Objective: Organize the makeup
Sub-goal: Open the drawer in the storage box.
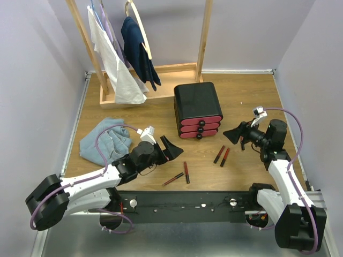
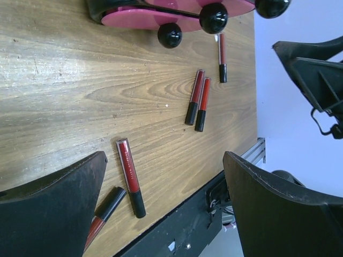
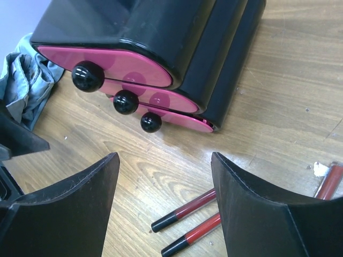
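Several slim red-and-black lip tubes lie on the wooden table. A pair (image 1: 222,155) lies right of centre, and two more (image 1: 186,172) (image 1: 173,179) lie near the front edge. My left gripper (image 1: 169,150) is open and empty, hovering just left of those two. In the left wrist view (image 2: 163,155) one tube (image 2: 130,176) lies between its fingers and another (image 2: 104,214) is partly under the left finger. My right gripper (image 1: 236,135) is open and empty above the pair (image 3: 185,210) (image 3: 195,234). Another tube (image 3: 329,182) lies at that view's right edge. No palettes, compacts or blush cases show.
A black box with three pink drawers (image 1: 197,110), all shut, stands mid-table and shows in the right wrist view (image 3: 161,32). A light blue cloth (image 1: 104,140) lies at the left. A wooden rack (image 1: 155,80) with hanging clothes stands at the back.
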